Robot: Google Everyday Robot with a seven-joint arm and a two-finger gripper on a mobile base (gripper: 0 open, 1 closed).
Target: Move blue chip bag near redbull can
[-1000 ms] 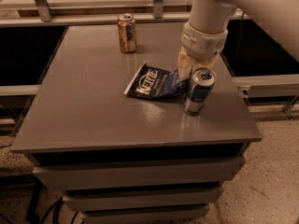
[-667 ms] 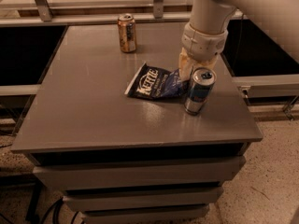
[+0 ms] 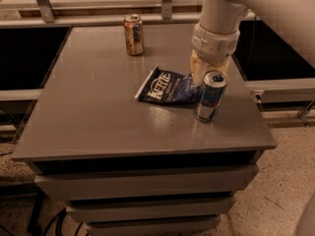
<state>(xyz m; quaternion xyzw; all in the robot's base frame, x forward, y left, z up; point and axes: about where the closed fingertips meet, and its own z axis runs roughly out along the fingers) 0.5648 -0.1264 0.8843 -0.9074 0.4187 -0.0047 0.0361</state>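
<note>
The crinkly, flat blue chip bag (image 3: 167, 87) lies on the smooth grey desk (image 3: 98, 122), white lettering up, with its right end reaching the slim cylindrical redbull can (image 3: 210, 96), which stands upright just beside it. The pale claw (image 3: 201, 74) hangs under a ribbed white wrist, low over the bag's right end and just behind the can's silver top; whether it is clenched on the bag or released cannot be told. A shorter orange-brown can (image 3: 134, 35) stands upright near the far edge, well apart
</note>
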